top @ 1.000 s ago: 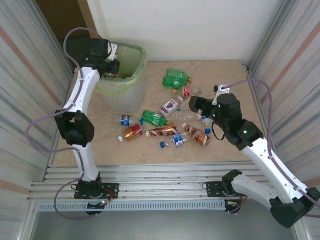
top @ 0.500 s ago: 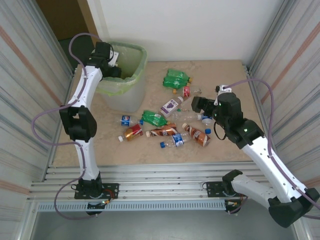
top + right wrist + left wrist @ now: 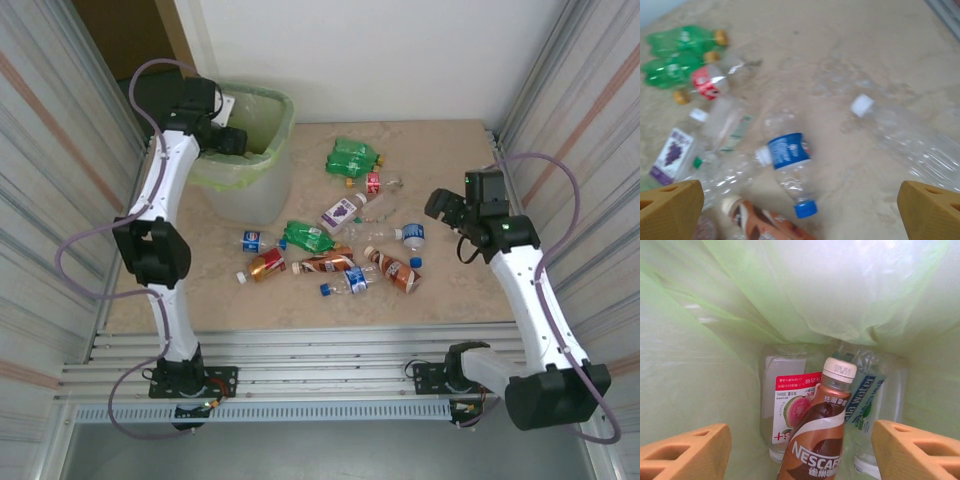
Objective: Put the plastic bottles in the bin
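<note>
Judging from the overhead view, the left hand (image 3: 228,140) hung over the bin (image 3: 283,112) at the far left of the table (image 3: 450,150), while the right hand (image 3: 440,206) hovered at the right, near the plastic bottles (image 3: 325,262) scattered across the middle. From the left wrist, its fingers (image 3: 685,452) stood apart, released. A brown coffee bottle (image 3: 817,440) sat between them, touching neither, down inside the green liner bag (image 3: 790,285) and in front of two other bottles. The drop looked done, so the sound move was to lift straight up until the fingers cleared the bag's loose folds, and only then swing back toward the table; a sideways pull risked snagging the liner. From the right wrist, which was somewhat blurred, that hand's fingers were spread wide and empty above a blue-labelled bottle (image 3: 789,162), with a clear white-capped bottle (image 3: 910,135) to its right. The clear white-capped one seemed the likeliest pick. The hand needed to come down with a finger on either side of the bottle's length and close on the middle, since thin crushed plastic could roll or squirt free.
</note>
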Action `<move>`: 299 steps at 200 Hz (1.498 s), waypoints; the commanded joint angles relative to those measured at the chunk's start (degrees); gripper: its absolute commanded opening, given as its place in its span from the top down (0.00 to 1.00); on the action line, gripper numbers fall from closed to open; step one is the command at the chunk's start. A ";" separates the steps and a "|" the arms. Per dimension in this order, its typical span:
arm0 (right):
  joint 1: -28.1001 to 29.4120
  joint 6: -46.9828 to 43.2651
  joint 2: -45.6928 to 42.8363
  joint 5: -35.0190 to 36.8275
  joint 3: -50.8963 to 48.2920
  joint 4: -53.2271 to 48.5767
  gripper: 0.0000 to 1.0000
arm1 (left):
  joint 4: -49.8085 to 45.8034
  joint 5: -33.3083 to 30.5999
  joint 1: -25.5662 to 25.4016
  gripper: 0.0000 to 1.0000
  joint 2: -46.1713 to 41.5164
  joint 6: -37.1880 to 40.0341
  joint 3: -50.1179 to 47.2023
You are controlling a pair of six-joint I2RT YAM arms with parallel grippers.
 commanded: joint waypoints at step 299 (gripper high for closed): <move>-23.48 -11.85 35.34 -21.93 2.64 -1.55 0.03 | 32.17 12.90 -9.45 0.01 -48.83 -17.89 -50.18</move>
